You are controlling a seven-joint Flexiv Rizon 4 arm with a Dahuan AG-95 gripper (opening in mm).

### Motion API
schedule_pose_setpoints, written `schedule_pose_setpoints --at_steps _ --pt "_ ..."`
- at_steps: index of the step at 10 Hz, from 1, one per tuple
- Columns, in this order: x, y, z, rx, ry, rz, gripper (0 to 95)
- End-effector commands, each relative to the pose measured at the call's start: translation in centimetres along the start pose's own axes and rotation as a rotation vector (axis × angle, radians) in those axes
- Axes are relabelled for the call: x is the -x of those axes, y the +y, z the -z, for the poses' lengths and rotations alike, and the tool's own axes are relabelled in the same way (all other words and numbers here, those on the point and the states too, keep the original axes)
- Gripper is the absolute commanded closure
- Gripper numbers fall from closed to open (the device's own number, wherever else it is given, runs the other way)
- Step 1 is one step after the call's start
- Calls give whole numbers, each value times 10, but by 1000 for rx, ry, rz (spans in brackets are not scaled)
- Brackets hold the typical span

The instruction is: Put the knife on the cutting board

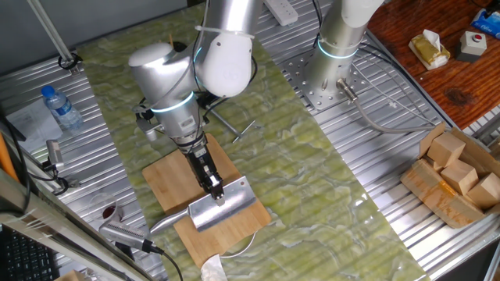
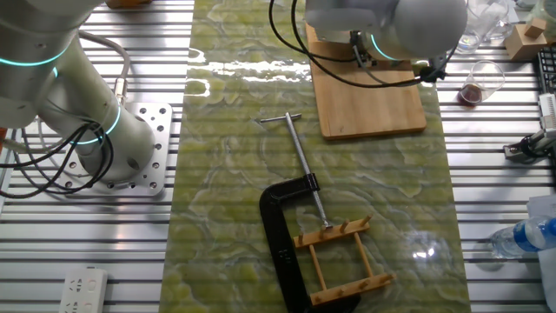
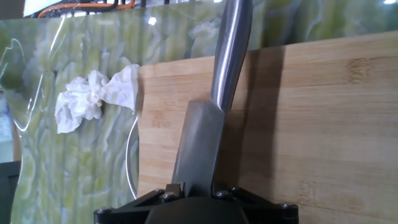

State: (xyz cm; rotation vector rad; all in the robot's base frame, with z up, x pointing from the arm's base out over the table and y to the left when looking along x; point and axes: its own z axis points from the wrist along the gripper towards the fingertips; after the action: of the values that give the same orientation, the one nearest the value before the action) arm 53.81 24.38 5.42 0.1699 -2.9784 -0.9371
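My gripper (image 1: 214, 189) is shut on the broad steel blade of the knife (image 1: 224, 205), gripping it at its back edge. The curved silver handle (image 1: 167, 223) sticks out past the board's left edge. The knife is over the near half of the bamboo cutting board (image 1: 178, 179); I cannot tell whether it touches the board. In the hand view the gripper (image 3: 198, 190) clamps the blade (image 3: 200, 146) edge-on, with the handle (image 3: 232, 46) pointing away over the board (image 3: 311, 124). In the other fixed view the board (image 2: 369, 109) shows, but the arm hides most of the knife and gripper.
A black C-clamp (image 2: 285, 228) and a small peg rack (image 2: 343, 256) lie on the green mat. A crumpled tissue (image 3: 93, 96) lies beside the board. A water bottle (image 1: 61, 108), a glass (image 2: 479, 83) and a box of wooden blocks (image 1: 457, 176) stand off the mat.
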Motion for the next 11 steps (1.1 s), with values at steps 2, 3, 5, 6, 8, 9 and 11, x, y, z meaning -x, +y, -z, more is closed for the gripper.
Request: schedule_pose_setpoints --at_steps 2,3,5,6,8,9,11 --pt "0 0 0 -5 0 11 760" --pt "0 0 0 -5 0 12 760" --pt "0 -1 1 -7 3 21 570" --pt "0 -1 1 -10 4 24 570" --pt "0 -1 1 -17 4 28 570" --pt "0 -1 1 -19 4 29 570" --pt "0 -1 1 -36 11 46 570"
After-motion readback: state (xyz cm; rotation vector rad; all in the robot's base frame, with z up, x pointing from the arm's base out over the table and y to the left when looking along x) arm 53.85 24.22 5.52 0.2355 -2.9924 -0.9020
